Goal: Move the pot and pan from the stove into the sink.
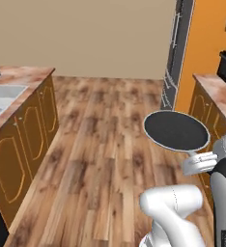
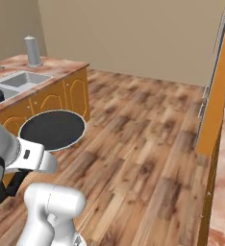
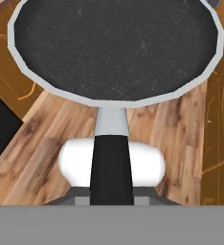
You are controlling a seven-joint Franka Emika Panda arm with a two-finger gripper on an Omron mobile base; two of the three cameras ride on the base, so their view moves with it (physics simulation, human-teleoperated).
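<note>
The pan, carried level above the wooden floor in mid-transfer: its black dish faces up with the light rim unbroken all round, a posture that keeps the weight balanced over its long handle. In the hand view that handle runs from the dish at 12 o'clock straight down to 6 o'clock, where it disappears at the claw; the fingertips themselves are hidden, so the claw is judged closed on the handle end rather than seen to be. The sink lies in the desk at about 10 o'clock in the right base view, well apart from the pan, with a grey cylinder standing behind it. A dark rounded form at the sink's near edge may be the pot; it is too cropped to tell
</note>
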